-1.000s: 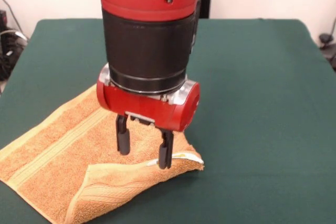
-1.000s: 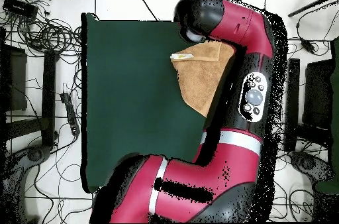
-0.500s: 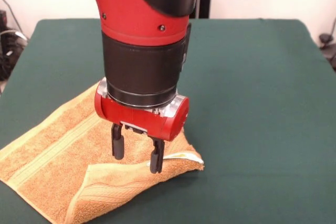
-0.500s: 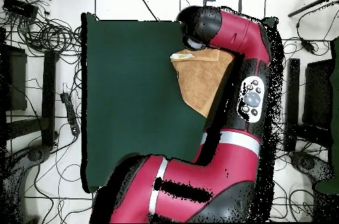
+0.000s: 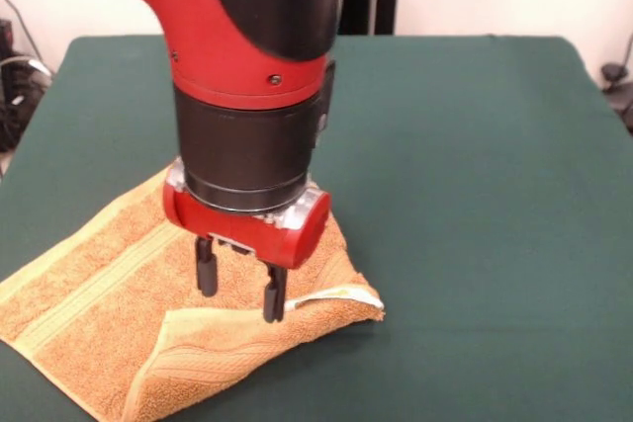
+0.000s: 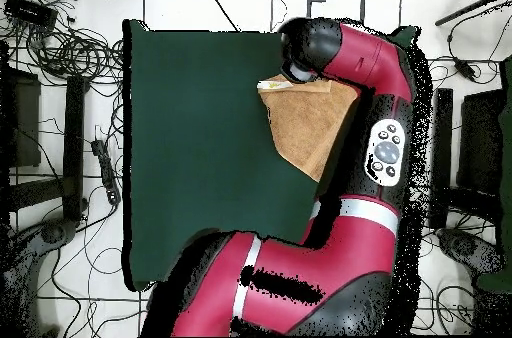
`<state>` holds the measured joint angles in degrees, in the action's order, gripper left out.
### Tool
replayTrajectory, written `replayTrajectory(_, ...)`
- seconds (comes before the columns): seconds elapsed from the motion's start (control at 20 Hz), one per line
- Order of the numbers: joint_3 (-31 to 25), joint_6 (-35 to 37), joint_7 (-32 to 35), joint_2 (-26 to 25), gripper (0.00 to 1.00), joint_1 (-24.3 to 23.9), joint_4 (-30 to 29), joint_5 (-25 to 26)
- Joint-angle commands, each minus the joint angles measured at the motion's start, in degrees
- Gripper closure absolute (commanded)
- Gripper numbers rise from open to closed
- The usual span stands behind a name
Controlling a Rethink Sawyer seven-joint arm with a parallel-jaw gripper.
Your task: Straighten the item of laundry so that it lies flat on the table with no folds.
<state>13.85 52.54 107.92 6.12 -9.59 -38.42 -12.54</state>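
The item of laundry (image 5: 99, 313) is an orange-tan towel at the near left of the green table (image 5: 475, 195), with a corner folded back over itself and a pale edge at its right tip. My gripper (image 5: 237, 289) hangs just above the folded flap, open, with its two black fingers (image 5: 206, 274) apart and nothing between them. In the overhead view the towel (image 6: 305, 124) shows beside the arm, and the arm's head covers the gripper.
The table stretches wide to the right and far side of the towel. Cables and stands (image 6: 60, 44) lie on the floor around the table in the overhead view.
The gripper has moved left across the towel and slightly lower, staying open. The towel has not moved.
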Motion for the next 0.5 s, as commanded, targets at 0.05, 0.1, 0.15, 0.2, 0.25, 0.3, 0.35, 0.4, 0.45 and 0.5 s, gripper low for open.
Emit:
replayTrajectory(0.05,-6.1,-5.1,5.1,-2.0,0.00,-0.6,-10.3,0.9)
replayTrajectory(0.1,-6.2,-5.5,5.4,-2.0,0.00,-0.6,-10.6,0.9)
replayTrajectory(0.15,-6.3,-5.8,5.6,-1.9,0.00,-0.6,-10.9,0.8)
replayTrajectory(0.2,-6.2,-6.0,6.0,-2.0,0.00,-0.5,-11.1,0.8)
replayTrajectory(0.25,-6.2,-6.4,6.2,-2.0,0.00,-0.4,-11.5,0.9)
replayTrajectory(0.3,-6.1,-6.7,6.4,-2.0,0.00,-0.3,-11.8,1.0)
replayTrajectory(0.35,-6.3,-7.2,6.4,-2.2,0.00,-0.4,-12.1,0.9)
replayTrajectory(0.4,-6.3,-7.2,6.6,-2.3,0.00,-0.3,-12.2,0.9)
replayTrajectory(0.45,-6.2,-6.9,6.6,-2.4,0.00,-0.4,-12.0,0.8)
replayTrajectory(0.5,-6.2,-6.6,6.6,-2.6,0.00,-0.4,-11.8,0.7)
